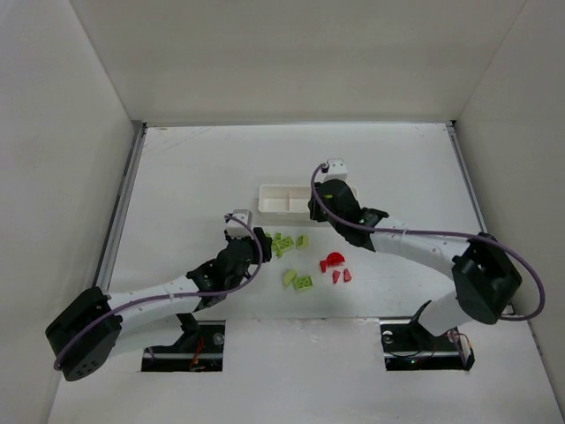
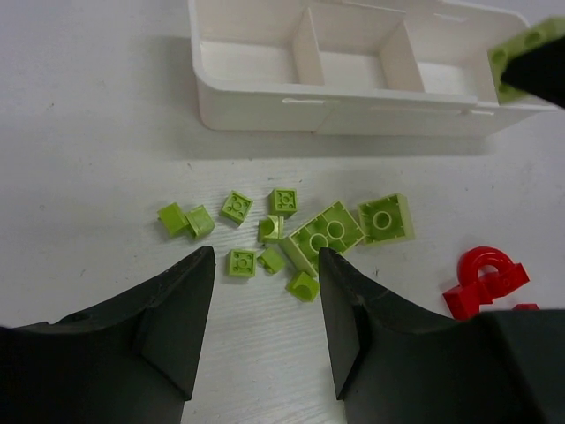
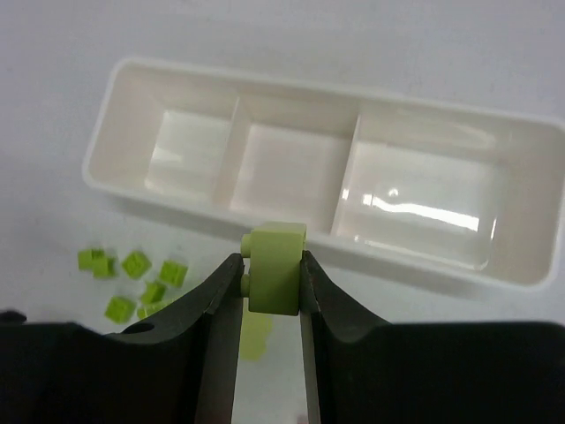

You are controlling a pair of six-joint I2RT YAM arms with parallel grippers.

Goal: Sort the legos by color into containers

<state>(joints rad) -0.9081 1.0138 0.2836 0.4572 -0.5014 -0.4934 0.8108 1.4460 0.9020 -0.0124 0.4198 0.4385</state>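
I am on the step of carrying one green piece to its home. My right pincer is squeezed shut on a small lime-green brick, with one finger on each side of it and the brick standing up between them. In the right wrist view the brick hangs at 6 o'clock from the middle box of the white tray, close to the tray's near wall. I cannot tell if it is over a box yet. All three boxes look bare, so no color has a home so far. My left pincer is half open and holds nothing. It hangs low over the pile of green bricks on the table. From that pile, the tray is at 12 o'clock and the red pieces are at 3 o'clock, a little apart. Next, I think the right arm has to move the brick toward 12 o'clock until it sits right above one box, then open and let it drop. The brick is tiny and the walls are thin, so I would aim for the middle of a box and let go low.
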